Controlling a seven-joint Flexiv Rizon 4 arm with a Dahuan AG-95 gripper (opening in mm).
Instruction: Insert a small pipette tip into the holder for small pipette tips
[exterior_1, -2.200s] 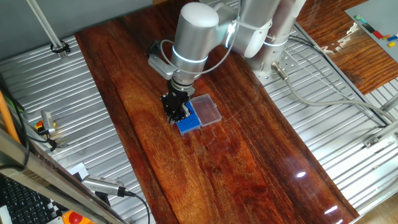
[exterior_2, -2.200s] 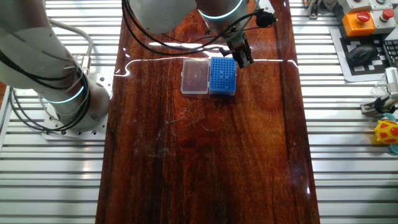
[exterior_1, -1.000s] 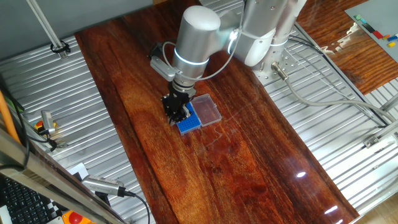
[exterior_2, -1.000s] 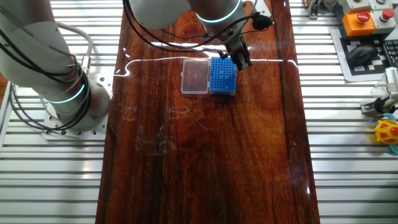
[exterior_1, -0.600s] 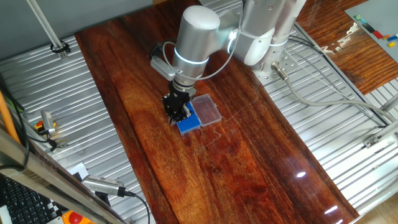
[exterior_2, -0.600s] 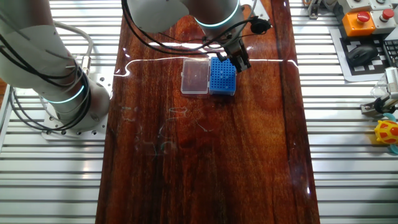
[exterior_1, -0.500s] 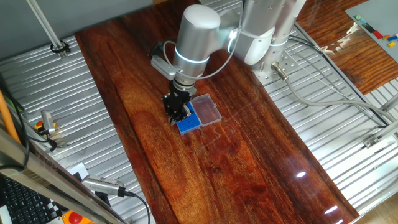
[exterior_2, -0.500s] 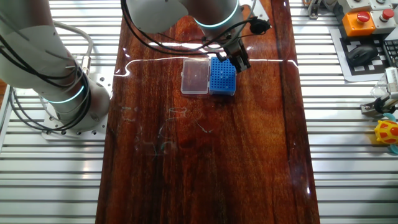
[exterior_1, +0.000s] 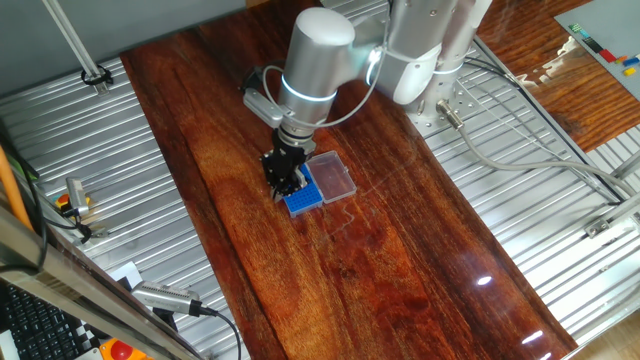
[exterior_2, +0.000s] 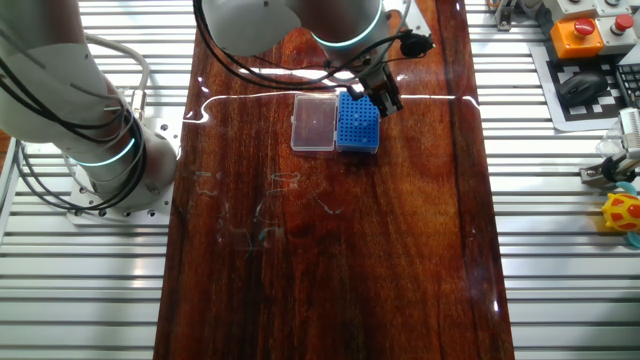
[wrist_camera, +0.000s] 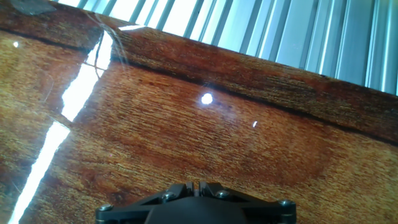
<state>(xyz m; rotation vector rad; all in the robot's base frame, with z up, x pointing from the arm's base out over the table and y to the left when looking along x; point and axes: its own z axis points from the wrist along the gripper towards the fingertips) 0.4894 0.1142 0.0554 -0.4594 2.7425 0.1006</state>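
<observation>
Holder: the small blue square plastic rack with a fine grid of tiny holes (exterior_1: 305, 194) (exterior_2: 359, 121) lies on the dark polished wooden counter (exterior_1: 400, 260) (exterior_2: 330, 260), about midway across its width and nearer the end where the arm's base stands.
Lid: a clear plastic lid panel (exterior_1: 332, 175) (exterior_2: 313, 123) lies flat, joined to the rack's side.
Gripper: the black two-finger gripper (exterior_1: 284, 182) (exterior_2: 388, 98) hangs over the rack's edge; the fingers are pinched nearly shut, and no tip is discernible.
Hand view: shows only glossy wood, slatted metal along the top edge and the gripper's dark base.
Risk: a tip may miss its tiny hole, bend or drop if alignment is slightly off; pressing off-centre could shove the light rack.
</observation>
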